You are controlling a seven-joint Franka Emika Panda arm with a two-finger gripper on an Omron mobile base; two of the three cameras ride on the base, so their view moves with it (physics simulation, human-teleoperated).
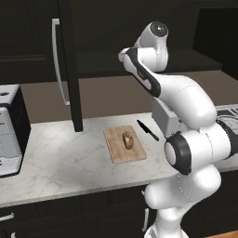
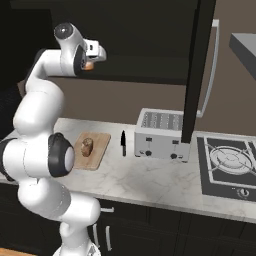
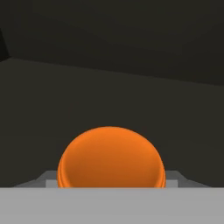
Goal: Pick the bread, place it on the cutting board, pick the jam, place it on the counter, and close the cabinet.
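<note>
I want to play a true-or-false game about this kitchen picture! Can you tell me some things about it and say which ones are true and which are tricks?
1. The small brown piece of bread lies on the flat light-brown wooden cutting board. True.
2. The black-handled knife lies on the cutting board. False: it lies on the white-grey marbled counter, beside the board.
3. The small squat orange jam jar sits right in front of the hand camera. True.
4. The gripper hangs low over the silver toaster. False: it is raised at the dark upper cabinet, with the jam at it.
5. The cabinet's tall dark door is closed. False: it stands open.
</note>
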